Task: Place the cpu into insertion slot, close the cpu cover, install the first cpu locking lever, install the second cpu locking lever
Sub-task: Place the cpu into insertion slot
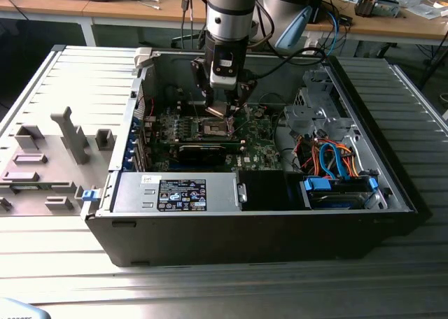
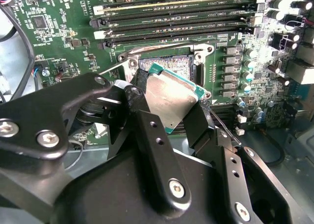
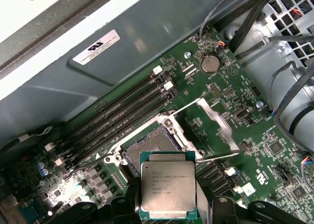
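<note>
Arm [image 1: 229, 11]: silver-grey cylinder, black band at joint, light-blue joint cap [image 1: 290, 29] behind. Black cables [image 1: 264, 22] alongside wrist. End effector [image 2: 169, 103]: matte black linkage bars, rounded ends, silver screws [image 2: 48, 139] at pivots. Fingers [image 2: 156, 150]: long, flat, black, small holes along length.

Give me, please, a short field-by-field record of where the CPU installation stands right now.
hand: shut on the cpu, fingers on two opposite edges
cpu: metal top up, held over the board, overlapping one edge of the slot in the first wrist view, not seated
insertion slot: empty, contact field exposed
cpu cover: swung open, off the slot
setting: green motherboard inside an open computer case
</note>
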You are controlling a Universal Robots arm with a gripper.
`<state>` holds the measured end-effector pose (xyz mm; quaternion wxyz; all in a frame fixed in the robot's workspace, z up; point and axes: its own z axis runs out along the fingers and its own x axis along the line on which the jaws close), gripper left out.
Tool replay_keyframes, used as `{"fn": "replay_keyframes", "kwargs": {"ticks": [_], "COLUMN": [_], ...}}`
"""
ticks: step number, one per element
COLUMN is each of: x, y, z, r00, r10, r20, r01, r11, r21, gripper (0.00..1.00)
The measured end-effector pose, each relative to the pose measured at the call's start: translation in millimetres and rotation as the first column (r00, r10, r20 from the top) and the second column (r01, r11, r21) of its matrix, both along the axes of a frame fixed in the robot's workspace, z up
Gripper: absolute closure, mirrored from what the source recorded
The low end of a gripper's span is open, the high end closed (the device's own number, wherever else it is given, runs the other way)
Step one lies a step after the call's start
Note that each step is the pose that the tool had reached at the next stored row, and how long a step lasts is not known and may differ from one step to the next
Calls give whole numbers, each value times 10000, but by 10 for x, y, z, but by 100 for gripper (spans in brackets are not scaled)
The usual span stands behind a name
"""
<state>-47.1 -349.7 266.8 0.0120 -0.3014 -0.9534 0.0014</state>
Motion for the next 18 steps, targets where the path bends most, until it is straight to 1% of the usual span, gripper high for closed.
{"fn": "replay_keyframes", "kwargs": {"ticks": [18], "x": [0], "y": [0], "z": [-9], "r00": [9996], "r10": [-275], "r20": [1], "r01": [275], "r11": [9996], "r21": [-8], "gripper": [45]}}
